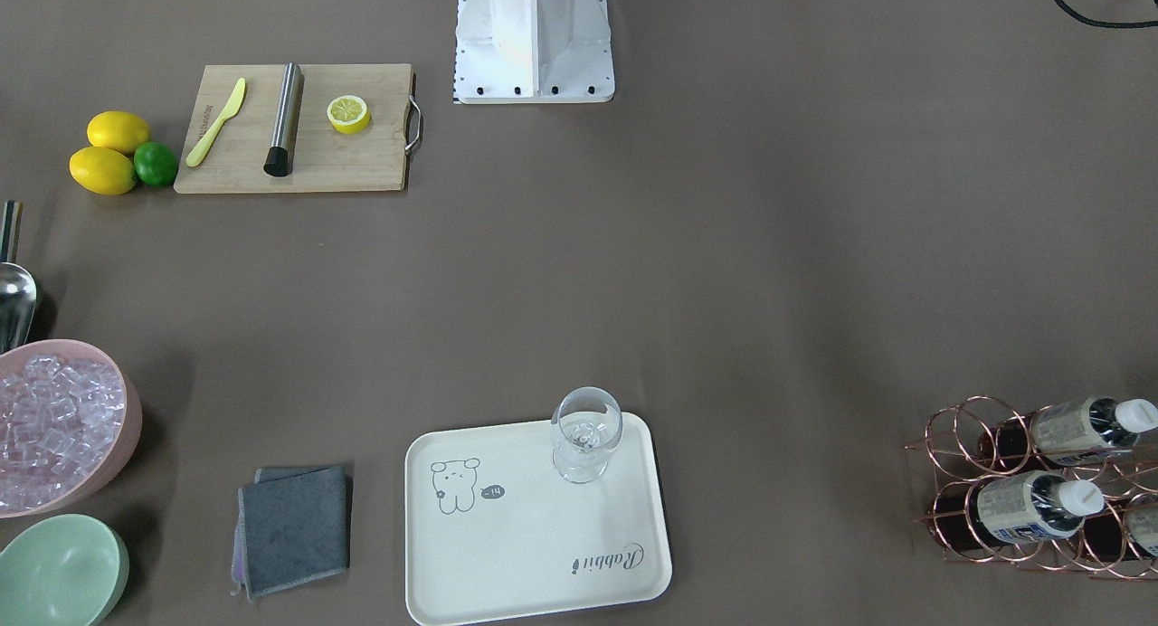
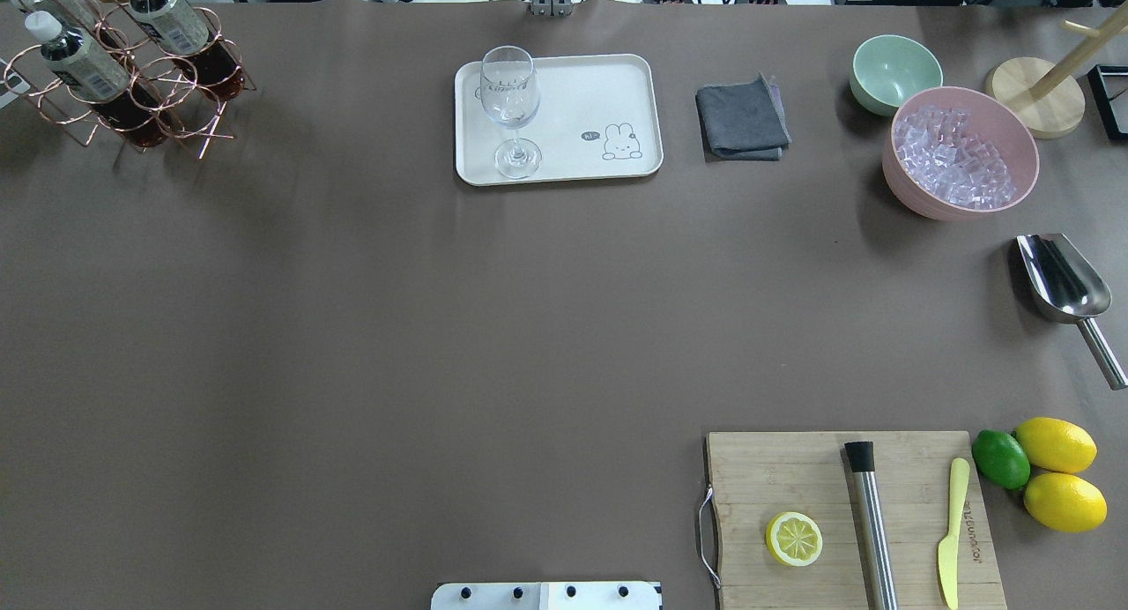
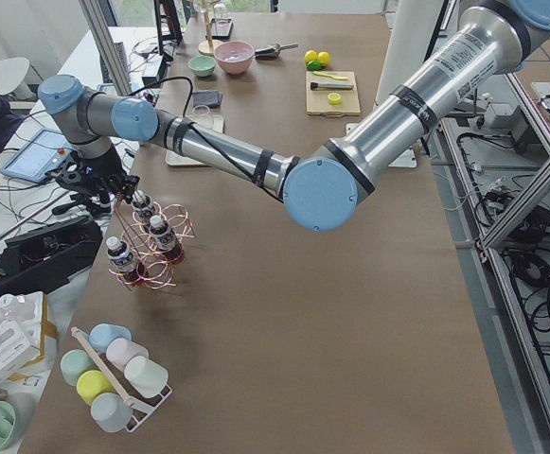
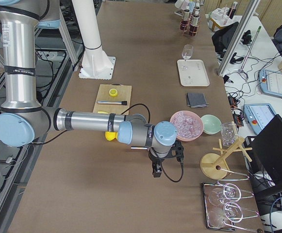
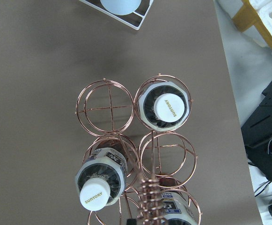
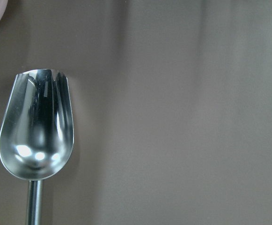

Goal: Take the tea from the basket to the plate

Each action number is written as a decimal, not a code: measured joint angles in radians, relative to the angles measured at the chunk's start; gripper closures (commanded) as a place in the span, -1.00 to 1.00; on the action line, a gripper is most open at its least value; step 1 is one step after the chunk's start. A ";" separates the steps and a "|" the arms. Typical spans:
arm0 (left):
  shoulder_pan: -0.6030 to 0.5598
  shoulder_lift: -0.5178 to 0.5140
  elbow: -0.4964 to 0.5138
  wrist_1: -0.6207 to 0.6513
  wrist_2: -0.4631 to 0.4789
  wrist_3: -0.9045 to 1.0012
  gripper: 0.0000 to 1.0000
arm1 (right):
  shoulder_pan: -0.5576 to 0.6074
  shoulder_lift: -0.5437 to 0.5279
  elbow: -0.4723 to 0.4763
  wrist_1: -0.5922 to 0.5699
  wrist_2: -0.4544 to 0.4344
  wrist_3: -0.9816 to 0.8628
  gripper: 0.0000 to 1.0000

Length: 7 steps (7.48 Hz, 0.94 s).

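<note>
Left gripper [image 3: 104, 187]: over basket [image 5: 110, 107]; open or closed, cannot tell.
Tea [image 5: 165, 107]: upright in corner cell, cap clear of coil [image 5: 150, 197].
Grasp: straight down at the neck, lift vertically.
Plate [image 2: 573, 90]: well apart; set down clear of glass [image 2: 509, 107].

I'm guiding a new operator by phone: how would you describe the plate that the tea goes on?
Look along the table's edge farthest from the robot's base, about midway, left of the grey cloth in the overhead view. The plate is the cream-white rectangular tray with a clear glass standing on it. Only it carries a small animal drawing and grey "Rabbit" script.
</note>
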 measured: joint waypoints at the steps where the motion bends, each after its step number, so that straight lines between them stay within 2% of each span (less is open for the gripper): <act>1: -0.018 0.000 -0.043 0.063 -0.008 0.034 1.00 | 0.000 0.000 0.000 0.001 0.001 0.000 -0.99; 3: -0.043 0.004 -0.187 0.210 -0.015 0.062 1.00 | 0.000 -0.001 0.003 0.001 0.001 -0.001 -0.99; 5: -0.049 0.058 -0.422 0.343 -0.025 0.059 1.00 | 0.000 -0.001 0.008 0.001 0.001 -0.002 -0.99; 7: -0.049 0.105 -0.590 0.416 -0.079 0.026 1.00 | 0.000 0.000 0.007 0.001 0.001 -0.002 -0.99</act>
